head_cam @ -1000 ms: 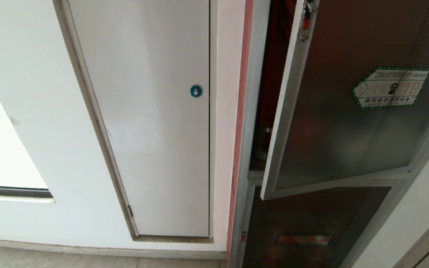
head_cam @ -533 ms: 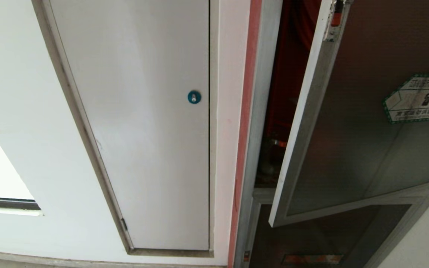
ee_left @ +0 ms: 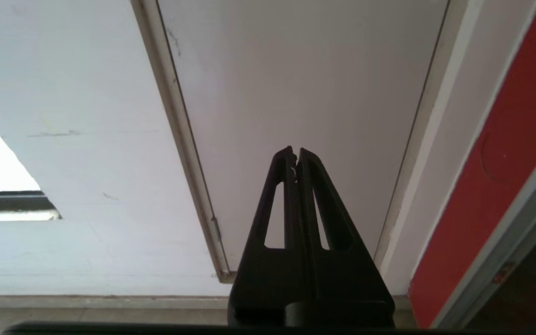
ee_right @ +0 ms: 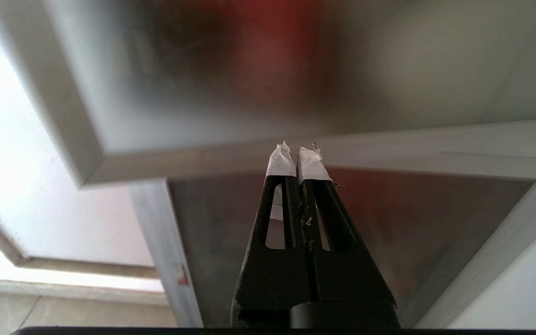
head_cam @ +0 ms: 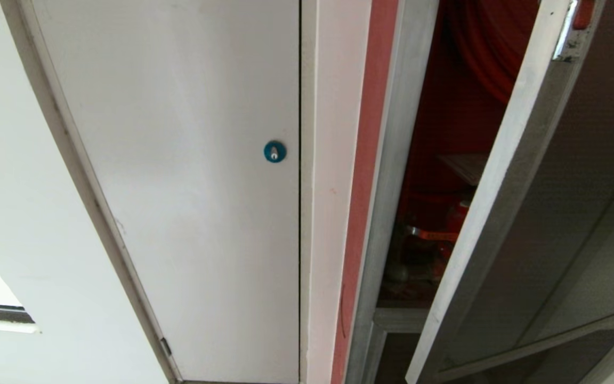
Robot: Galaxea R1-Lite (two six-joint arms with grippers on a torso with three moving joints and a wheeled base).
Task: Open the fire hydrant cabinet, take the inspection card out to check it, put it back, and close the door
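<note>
While both arms hang parked, the left pincer (ee_left: 296, 153) and right pincer (ee_right: 297, 153) are pressed together, empty. The door (head_cam: 568, 213) stands ajar on the fire hydrant cabinet (head_cam: 392, 160); a pale card-like sheet (head_cam: 467, 166) lies inside above the red valve (head_cam: 435, 224).

The left gripper (ee_left: 296, 156) is seen as a matte black body tapering to a point, each of its fingers (ee_left: 281, 195) pierced by a long triangular slot. The right gripper (ee_right: 297, 156) is built the same way, but its fingertips (ee_right: 312, 167) are wrapped in frayed white tape. A rounded black knob is set at each base.
</note>
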